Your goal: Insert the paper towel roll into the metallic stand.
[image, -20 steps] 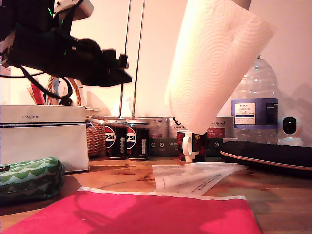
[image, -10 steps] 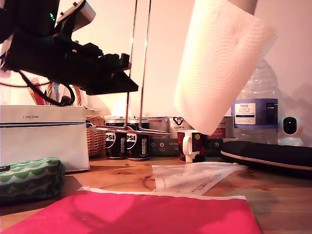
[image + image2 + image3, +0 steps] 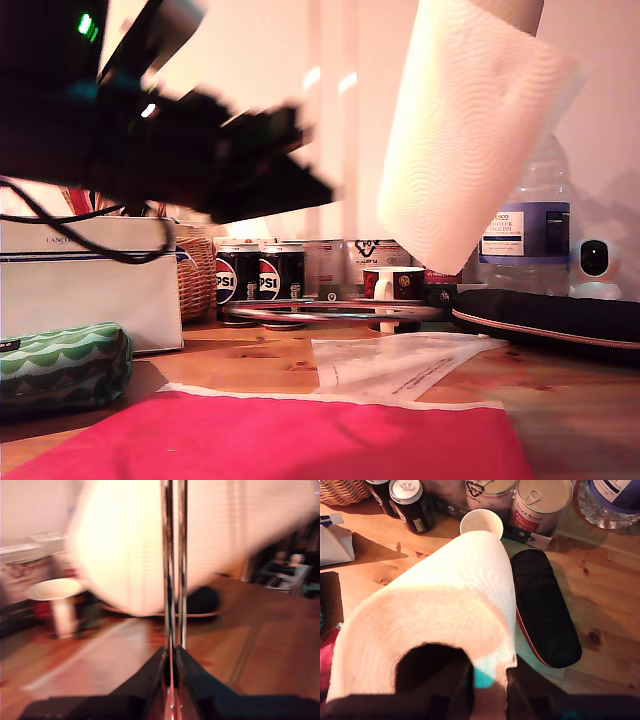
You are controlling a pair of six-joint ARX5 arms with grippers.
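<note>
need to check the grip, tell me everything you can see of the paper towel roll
The paper towel roll is a fat white cylinder of embossed, swirl-patterned paper, held in the air and tilted above the mug. My second gripper clamps its wall, one finger inside the dark hollow core. Its lower end touches nothing.

**Quick count of what's on the table**

One paper towel roll [image 3: 470, 130], one metallic stand [image 3: 174, 580]. Two Pepsi cans [image 3: 258, 285], two ring-pull tins [image 3: 542, 505], one white-rimmed mug [image 3: 392, 284]. One water bottle [image 3: 525, 215], one wicker basket [image 3: 197, 275], one black case [image 3: 545, 318], one green wavy pouch [image 3: 62, 362], one little white camera [image 3: 594, 262]. One red mat [image 3: 280, 440].
</note>
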